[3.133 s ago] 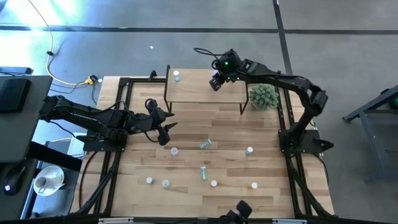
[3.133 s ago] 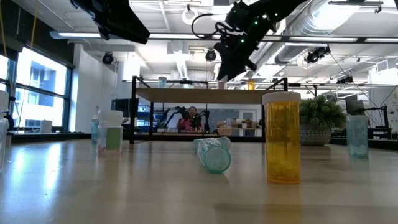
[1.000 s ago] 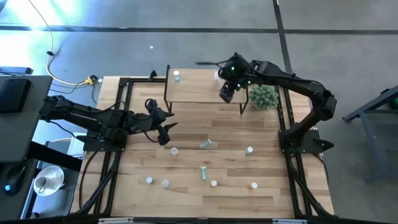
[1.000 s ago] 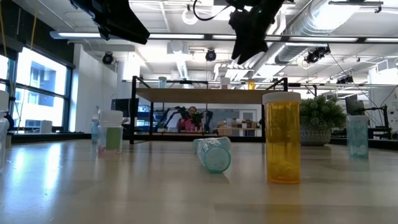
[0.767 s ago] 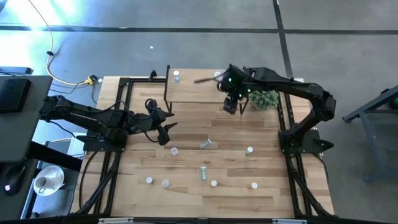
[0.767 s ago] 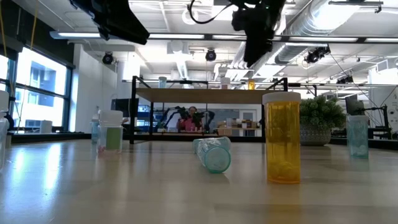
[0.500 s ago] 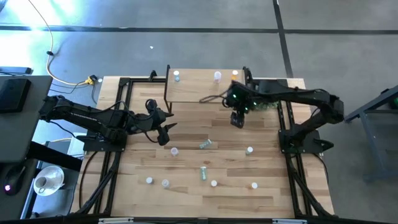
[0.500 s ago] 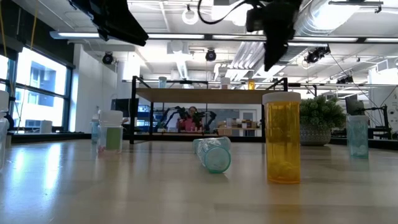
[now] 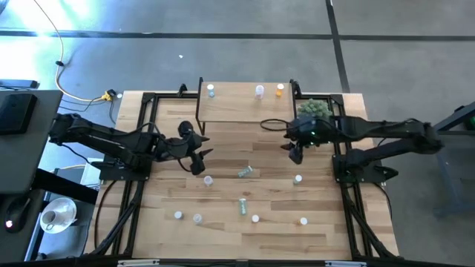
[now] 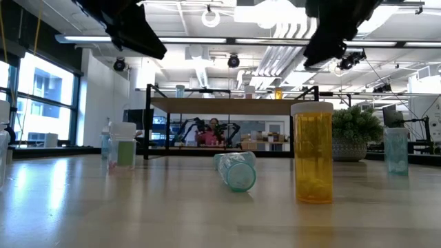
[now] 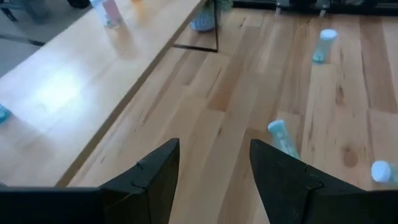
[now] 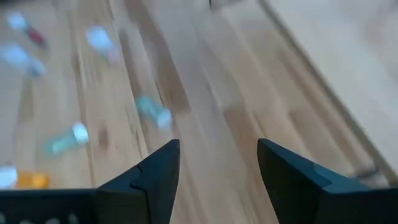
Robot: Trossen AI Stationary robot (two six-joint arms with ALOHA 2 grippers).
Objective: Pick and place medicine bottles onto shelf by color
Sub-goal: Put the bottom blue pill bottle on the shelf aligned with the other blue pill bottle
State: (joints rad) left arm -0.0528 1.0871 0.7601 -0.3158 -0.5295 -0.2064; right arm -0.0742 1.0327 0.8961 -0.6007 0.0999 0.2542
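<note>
Plank tabletop [image 9: 223, 237] carries the whole scene, and the shelf [image 9: 237, 110] stands along its far edge, at the middle. Three medicine bottles are already up there: a bluish one [image 9: 211, 90] at the shelf's left end, a pale one [image 9: 259, 90] and an orange one [image 9: 280, 90] toward its right end. The rest remain on the planks: one lying on its side [image 9: 245, 172] about mid-table, one upright [image 9: 208, 180] just left of it, one near the right side [image 9: 298, 179], and a loose row toward the near edge, among them an orange bottle [image 9: 303, 220] at the near right.

The right gripper [image 9: 296, 154] hangs empty, fingers half open, over bare wood just in front of the shelf's right leg, with the green plant ball [image 9: 315, 110] behind it. By my reading, a placing is finished and the step in hand is the trip to fetch another bottle. The bottle near the right side is closest; the next move calls for lowering the half-open fingers around that small cap without tipping it.

The left gripper [image 9: 194, 159] waits, also half open and holding nothing, off the shelf's left leg, close to the upright bottle.

Room looks generous: open wood lies between the right gripper and the nearest bottle, and the bottles stand well apart. The black frame rail [image 9: 335, 141] along the right edge and the shelf leg are the only things to steer clear of.
</note>
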